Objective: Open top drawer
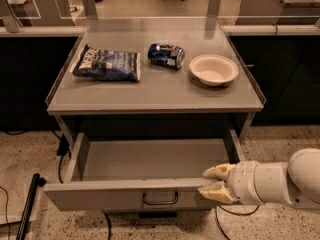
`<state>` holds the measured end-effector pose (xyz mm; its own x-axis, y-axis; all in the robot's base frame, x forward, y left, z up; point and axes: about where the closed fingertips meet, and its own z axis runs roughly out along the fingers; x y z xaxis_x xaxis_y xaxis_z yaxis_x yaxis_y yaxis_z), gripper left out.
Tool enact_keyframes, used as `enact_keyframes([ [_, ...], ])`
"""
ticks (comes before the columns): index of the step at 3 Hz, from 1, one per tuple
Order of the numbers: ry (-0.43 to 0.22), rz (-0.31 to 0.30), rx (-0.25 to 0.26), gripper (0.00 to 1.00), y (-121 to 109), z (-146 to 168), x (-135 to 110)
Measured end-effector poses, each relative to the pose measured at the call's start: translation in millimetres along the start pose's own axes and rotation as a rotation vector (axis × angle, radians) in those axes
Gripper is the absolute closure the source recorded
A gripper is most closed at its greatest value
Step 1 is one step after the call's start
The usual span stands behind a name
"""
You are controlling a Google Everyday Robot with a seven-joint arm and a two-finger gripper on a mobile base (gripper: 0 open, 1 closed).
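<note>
The top drawer (pixel 100 196) stands pulled out under the grey table top, showing a plain grey shallow tray that looks bare. Its flat front has a small dark loop handle (pixel 160 199) at the centre. My gripper (pixel 212 182) comes in from the right on a white arm and sits at the right part of the drawer's front edge. Its two cream fingers (pixel 217 172) are closing on the front lip, one behind it and one in front of it. No lower drawers are in view.
On the table top (pixel 155 91) lie a dark snack bag (pixel 106 64), a blue can (pixel 166 55) on its side and a white bowl (pixel 213 69). A dark pole (pixel 27 204) and cables lie on the speckled floor at left. Dark cabinets flank the table.
</note>
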<state>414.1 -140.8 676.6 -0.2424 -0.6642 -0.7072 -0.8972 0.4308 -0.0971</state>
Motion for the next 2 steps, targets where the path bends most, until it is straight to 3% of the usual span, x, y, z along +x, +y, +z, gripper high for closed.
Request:
enact_keyframes([
  [1, -0.007, 0.014, 0.009, 1.0, 10.9, -11.0, 12.0],
  [2, -0.008, 0.018, 0.011, 1.0, 14.8, -13.3, 12.0],
])
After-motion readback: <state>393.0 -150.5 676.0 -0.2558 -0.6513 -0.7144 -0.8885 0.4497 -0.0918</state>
